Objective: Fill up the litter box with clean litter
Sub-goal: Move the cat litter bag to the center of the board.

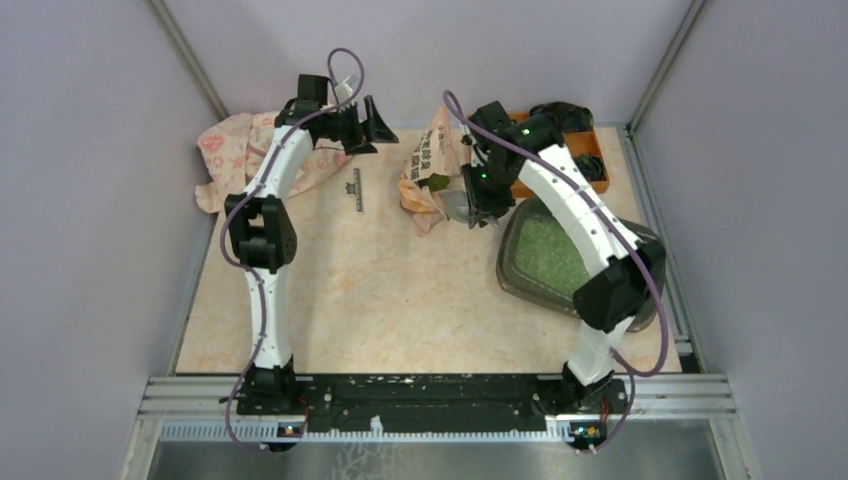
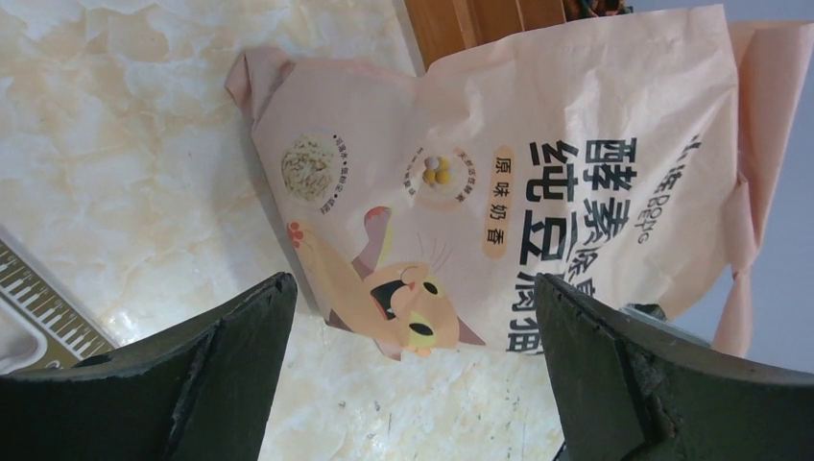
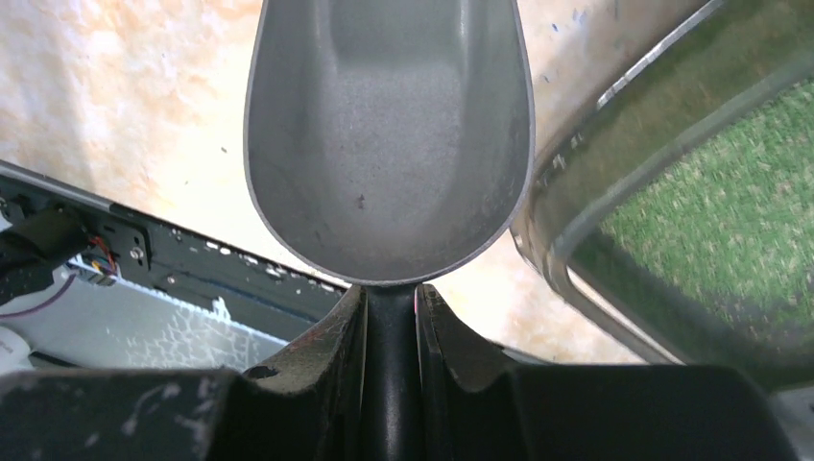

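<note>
Pink bag [image 1: 425, 160] stands between spread left gripper [image 2: 413, 283] and right gripper [image 3: 392, 293] pinching grey scoop [image 3: 389, 144]

Worktop [image 1: 380, 290]: pale marbled beige surface, walled on three sides.
Right side: litter box [image 1: 515, 285], dark grey-green, lay flat, skewed to the worktop's edges.
Far right corner: orange organiser [image 1: 590, 140], just beyond the box.
Far centre: pink printed bag [image 1: 425, 165], crumpled, cat picture on its face.
Far left: floral cloth [image 1: 225, 150], bunched against the wall.
Between cloth and bag: thin ruler strip [image 1: 356, 190], flat.
</note>
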